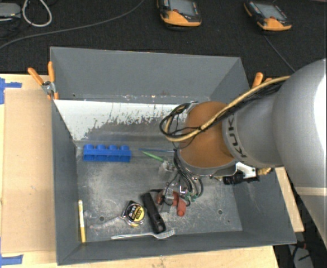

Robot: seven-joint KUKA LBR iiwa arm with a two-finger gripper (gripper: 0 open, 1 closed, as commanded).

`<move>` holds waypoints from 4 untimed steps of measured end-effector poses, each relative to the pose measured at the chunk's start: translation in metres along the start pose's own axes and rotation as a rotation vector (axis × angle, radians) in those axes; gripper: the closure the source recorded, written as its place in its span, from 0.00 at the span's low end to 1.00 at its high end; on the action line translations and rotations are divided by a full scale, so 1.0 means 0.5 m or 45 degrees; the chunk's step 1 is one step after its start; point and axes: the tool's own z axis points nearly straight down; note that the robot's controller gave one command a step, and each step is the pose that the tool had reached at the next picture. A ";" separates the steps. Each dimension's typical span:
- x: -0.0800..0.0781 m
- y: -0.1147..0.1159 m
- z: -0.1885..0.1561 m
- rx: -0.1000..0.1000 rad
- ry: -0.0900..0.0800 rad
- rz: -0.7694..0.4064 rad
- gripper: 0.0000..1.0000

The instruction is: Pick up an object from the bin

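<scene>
A fork (143, 236) lies along the near wall of the bin (146, 74), and a yellow pencil (81, 221) lies by the left wall. Just beyond the fork are a yellow-and-black tape measure (133, 213) and, touching its right side, a black bar (153, 211). Right of the bar sits a small red piece (181, 206). The gripper (175, 197) is low over that piece, near the bin's middle. Whether it is open or closed cannot be told. Farther back lie a blue block (107, 153) on the left and a green stick (152, 155) beside it.
</scene>
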 end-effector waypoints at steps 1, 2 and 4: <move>-0.004 0.002 -0.012 0.002 0.009 -0.115 1.00; -0.004 0.002 -0.012 0.002 0.009 -0.115 1.00; 0.000 0.000 -0.113 0.005 0.022 -0.114 1.00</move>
